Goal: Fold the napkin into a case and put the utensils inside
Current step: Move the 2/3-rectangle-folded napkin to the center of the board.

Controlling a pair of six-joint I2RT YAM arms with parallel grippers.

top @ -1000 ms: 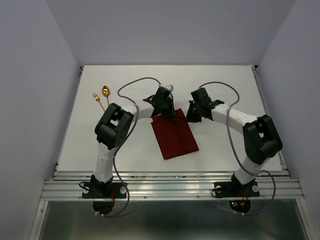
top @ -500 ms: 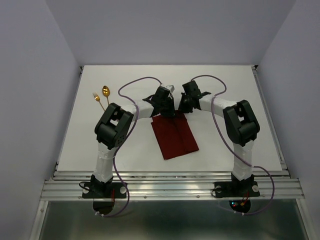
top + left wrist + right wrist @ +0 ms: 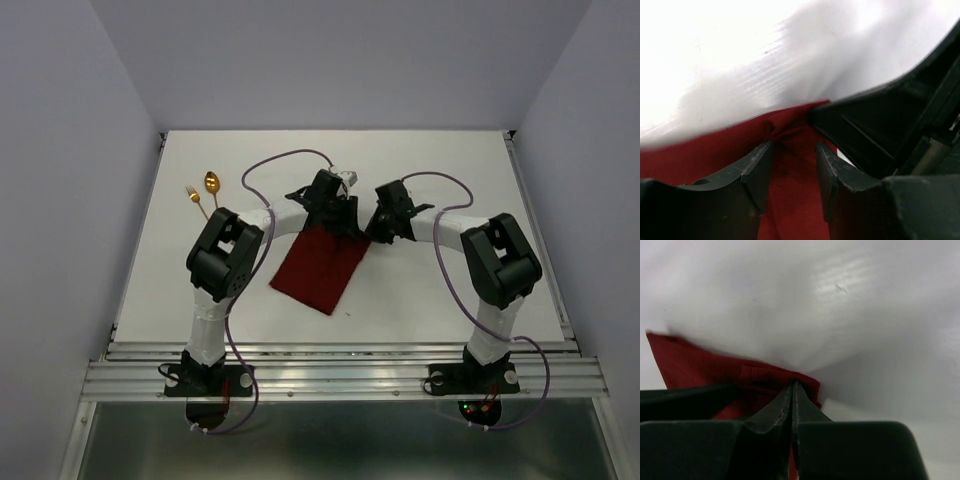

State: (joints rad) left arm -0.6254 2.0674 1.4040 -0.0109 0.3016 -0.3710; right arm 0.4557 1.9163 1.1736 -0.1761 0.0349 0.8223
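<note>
Napkin (image 3: 315, 268) tight in right tool (image 3: 792, 388), left tool (image 3: 794, 156) agape

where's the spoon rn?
Top view: the gold spoon lies on the far-left part of the table, next to the gold fork, just beyond the left arm and well left of the maroon napkin.

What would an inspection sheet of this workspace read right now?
Surface: white table, bare around the cloth.
Job's things: napkin folded to an oblong, lying aslant at centre; spoon and fork side by side at far left, apart from it.
Clutter: nothing seen.
Grippers: left gripper over the napkin's far end, jaws open; right gripper, jaws shut on the napkin's far corner.
Cables: purple cables loop off both arms.
Surroundings: pale walls on three sides; metal rail at the near edge.
</note>
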